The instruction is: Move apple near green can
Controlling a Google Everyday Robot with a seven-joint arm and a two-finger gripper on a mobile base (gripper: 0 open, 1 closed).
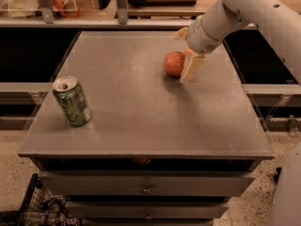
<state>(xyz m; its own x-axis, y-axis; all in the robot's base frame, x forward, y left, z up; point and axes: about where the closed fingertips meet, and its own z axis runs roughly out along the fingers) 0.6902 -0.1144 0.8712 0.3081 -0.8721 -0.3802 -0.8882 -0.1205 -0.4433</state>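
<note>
the gripper (192, 66) hangs low over the far right part of the grey tabletop (141, 121), at the end of a white arm (244, 6) that comes in from the upper right. its pale tip slants down towards the surface, and it is spread open. the apple (174, 63) sits on the tabletop just to the left of the gripper, so close that it is unclear whether the two touch. it is round and reddish with no clear long axis, and which way its stem points cannot be made out. a sliver of a small orange fruit (189, 51) shows just behind the gripper, mostly hidden by it. the green can (71, 101) is well apart from the gripper, far to its left and nearer the front edge of the tabletop. it stands on its base with its long axis running up and down, its silver top and opening facing up. the apple and the can are well apart, with bare tabletop between them.
</note>
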